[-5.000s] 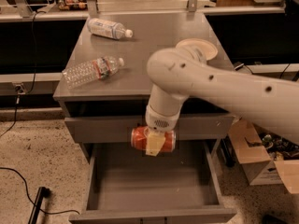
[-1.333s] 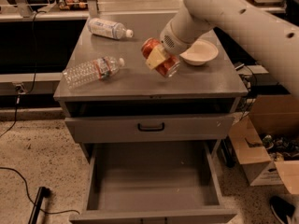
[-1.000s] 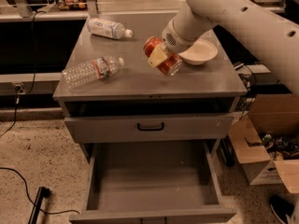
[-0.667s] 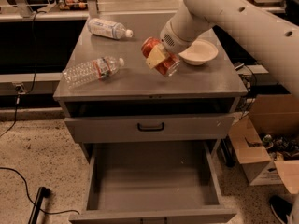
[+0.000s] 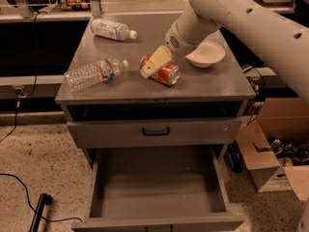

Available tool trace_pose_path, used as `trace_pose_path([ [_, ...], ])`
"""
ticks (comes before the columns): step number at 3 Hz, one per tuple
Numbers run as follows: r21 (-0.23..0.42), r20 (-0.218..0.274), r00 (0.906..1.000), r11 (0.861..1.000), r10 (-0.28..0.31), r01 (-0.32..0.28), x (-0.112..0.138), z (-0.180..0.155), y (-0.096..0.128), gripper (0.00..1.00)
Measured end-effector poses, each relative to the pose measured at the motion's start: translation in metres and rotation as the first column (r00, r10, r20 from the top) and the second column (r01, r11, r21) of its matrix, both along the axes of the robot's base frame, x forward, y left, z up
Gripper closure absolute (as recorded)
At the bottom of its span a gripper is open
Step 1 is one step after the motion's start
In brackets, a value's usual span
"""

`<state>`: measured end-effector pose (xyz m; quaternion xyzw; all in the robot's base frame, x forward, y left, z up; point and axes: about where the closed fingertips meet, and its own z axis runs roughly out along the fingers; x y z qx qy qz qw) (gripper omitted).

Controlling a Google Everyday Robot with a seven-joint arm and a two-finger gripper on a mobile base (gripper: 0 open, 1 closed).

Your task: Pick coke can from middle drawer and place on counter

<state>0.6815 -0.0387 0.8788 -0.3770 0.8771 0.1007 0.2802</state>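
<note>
— Grey counter (image 5: 212, 83) fills the upper middle of the frame, with a red-labelled bottle (image 5: 94, 74) at its left, another bottle (image 5: 111, 29) at the upper left and a white bowl (image 5: 205, 54) at the right. Where is the coke can?

— On the counter, under my hand. My gripper (image 5: 150, 67) is over the counter's centre, just left of the bowl, open above the coke can (image 5: 166, 74). One pale finger crosses its near face; the other is hidden behind it.

— How does it lie?

— Tipped over, with its long axis running from upper left to lower right. It is down on the surface.

— And the middle drawer (image 5: 159, 178)?

— Pulled open at the bottom of the frame, well below me. I judge that the release is done, and a can lying like that might roll.
</note>
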Motion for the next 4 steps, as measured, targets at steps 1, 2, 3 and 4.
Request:
trace_pose_path([
  [1,0.0,0.0,1.0,1.0,0.0,0.0,0.0,0.0,0.0,0.0],
  [2,0.007,0.018,0.9996,1.0,0.022,-0.023,-0.006,0.008,0.001,0.0],
  [3,0.027,0.08,0.993,0.996,0.086,-0.089,-0.029,0.038,0.007,0.0],
  [4,0.074,0.124,0.9822,0.986,0.141,-0.151,-0.046,0.058,0.012,0.0],
])
